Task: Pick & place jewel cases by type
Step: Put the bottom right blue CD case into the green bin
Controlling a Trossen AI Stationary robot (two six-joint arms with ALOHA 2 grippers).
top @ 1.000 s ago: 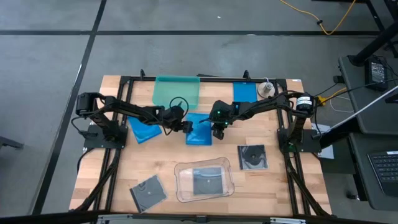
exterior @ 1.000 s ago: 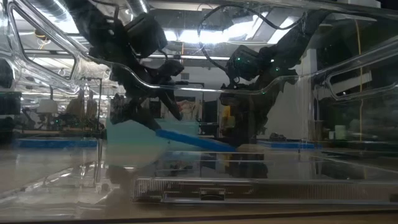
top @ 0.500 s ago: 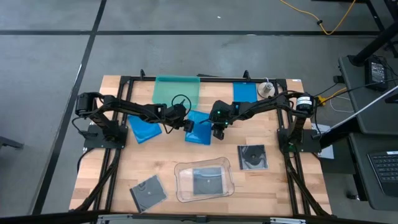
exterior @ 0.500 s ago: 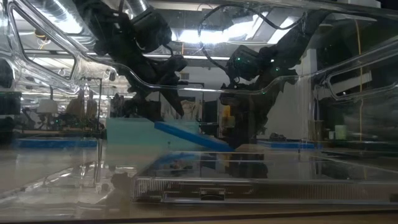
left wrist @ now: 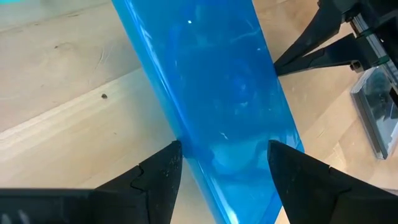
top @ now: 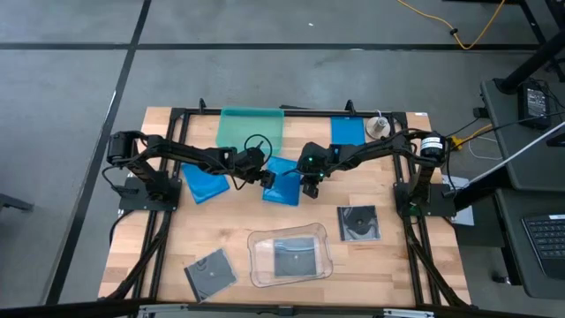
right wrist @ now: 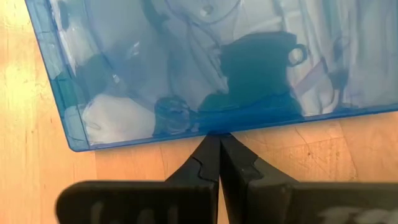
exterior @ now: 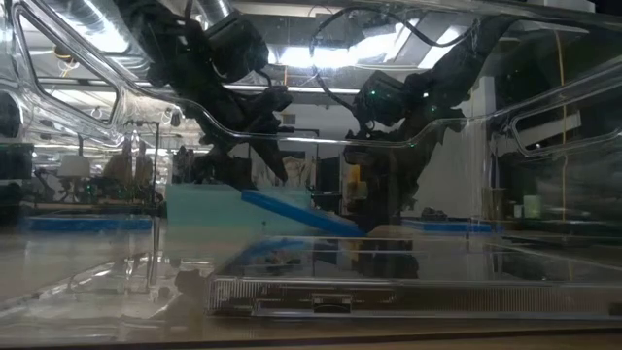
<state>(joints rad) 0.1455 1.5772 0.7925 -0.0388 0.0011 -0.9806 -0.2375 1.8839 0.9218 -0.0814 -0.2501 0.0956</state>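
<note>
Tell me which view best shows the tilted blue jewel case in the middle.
The left wrist view: the blue jewel case fills it, between the open left claw. The high view shows it small between both arms. The low view shows its raised edge only. The right wrist view shows one face above the shut right claw.

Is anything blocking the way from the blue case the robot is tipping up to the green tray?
Nothing visible does. The tilted blue case sits between the left gripper and right gripper, and the teal tray lies just behind it with only bare table between them.
</note>
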